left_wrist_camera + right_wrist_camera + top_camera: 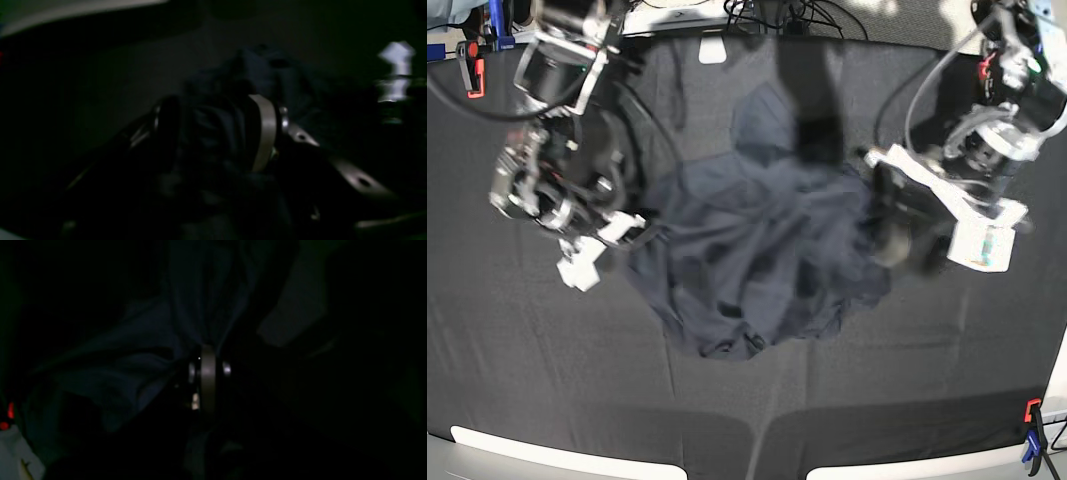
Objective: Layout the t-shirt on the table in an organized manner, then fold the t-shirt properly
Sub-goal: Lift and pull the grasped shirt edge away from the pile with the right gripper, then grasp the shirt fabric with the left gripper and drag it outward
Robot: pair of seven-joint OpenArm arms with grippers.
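The right end effector (208, 373) is clamped shut on a bunched fold of the t-shirt (762, 260), its fingers pressed together with dark navy cloth gathered and pulled taut just above them in the right wrist view. In the base view this end effector sits at the shirt's left edge, its arm reaching down from the far left corner of the worktop (527, 380) with the wrist bent inward.

The left end effector (217, 133) is not holding the fabric; its fingers stand partly open with cloth seen through the gap between them. Its arm comes in from the far right, the wrist tilted toward the shirt's right edge.

The t-shirt lies crumpled in a rough heap near the middle of the black worktop, held only by the right end effector at its left edge. Which way its collar points cannot be told.
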